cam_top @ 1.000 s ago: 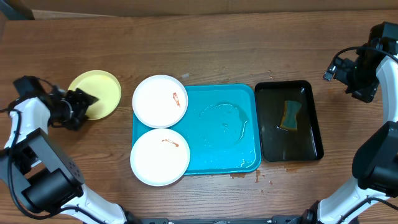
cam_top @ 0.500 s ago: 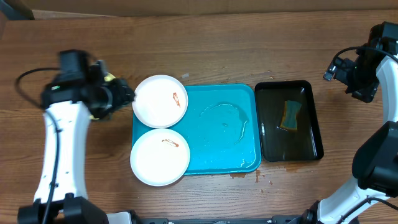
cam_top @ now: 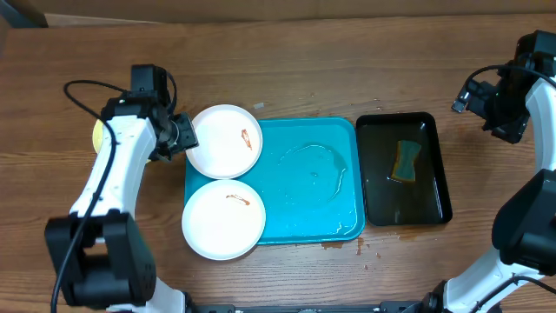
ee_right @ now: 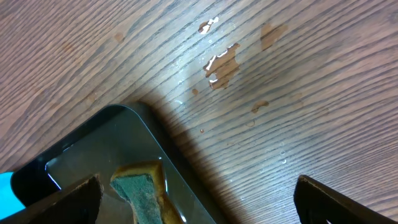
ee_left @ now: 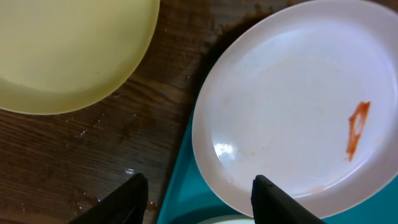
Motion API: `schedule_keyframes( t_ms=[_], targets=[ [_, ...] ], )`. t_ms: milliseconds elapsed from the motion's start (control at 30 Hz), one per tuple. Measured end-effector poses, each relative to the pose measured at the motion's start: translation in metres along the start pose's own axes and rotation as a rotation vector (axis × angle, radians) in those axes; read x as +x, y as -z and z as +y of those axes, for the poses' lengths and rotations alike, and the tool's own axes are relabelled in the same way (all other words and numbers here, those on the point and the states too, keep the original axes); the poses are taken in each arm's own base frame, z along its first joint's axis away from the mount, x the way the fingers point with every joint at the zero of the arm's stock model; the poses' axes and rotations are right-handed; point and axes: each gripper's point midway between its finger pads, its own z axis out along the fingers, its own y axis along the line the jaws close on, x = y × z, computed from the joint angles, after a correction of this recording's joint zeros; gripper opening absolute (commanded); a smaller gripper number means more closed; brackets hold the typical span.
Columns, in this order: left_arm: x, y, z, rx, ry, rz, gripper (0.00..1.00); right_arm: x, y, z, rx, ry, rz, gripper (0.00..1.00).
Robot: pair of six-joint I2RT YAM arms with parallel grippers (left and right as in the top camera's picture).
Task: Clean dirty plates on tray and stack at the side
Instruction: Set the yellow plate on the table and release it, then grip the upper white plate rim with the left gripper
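— How are the fingers of the left gripper (ee_left: 199,182) seen?
— They are held partly apart and nothing is clamped. The rim of the upper white plate (ee_left: 292,106) and the edge of the turquoise tray (ee_left: 180,193) are seen between them.
— And the right gripper (ee_right: 198,180)?
— It is spread wide and empty, above the table (ee_right: 280,93) by a corner of the black tray (ee_right: 155,143), in which a sponge (ee_right: 140,190) is laid.
— Where are the plates found?
— Both white plates, each marked with a red-brown smear, are set on the tray's left part and overhang its edge. The lower white plate (cam_top: 223,219) is placed just beside the upper one. The yellow plate (ee_left: 68,50) is set on the wood, off the tray, near the upper plate
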Motion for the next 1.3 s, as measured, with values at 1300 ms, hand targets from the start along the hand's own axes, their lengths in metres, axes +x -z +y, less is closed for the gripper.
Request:
schedule_keyframes(
  t_ms=[1300],
  targets=[
    [-0.005, -0.059, -0.012, -0.003, -0.153, 0.046, 0.47, 0.0, 0.0, 0.0, 0.0, 0.0, 0.0, 1.0]
  ],
)
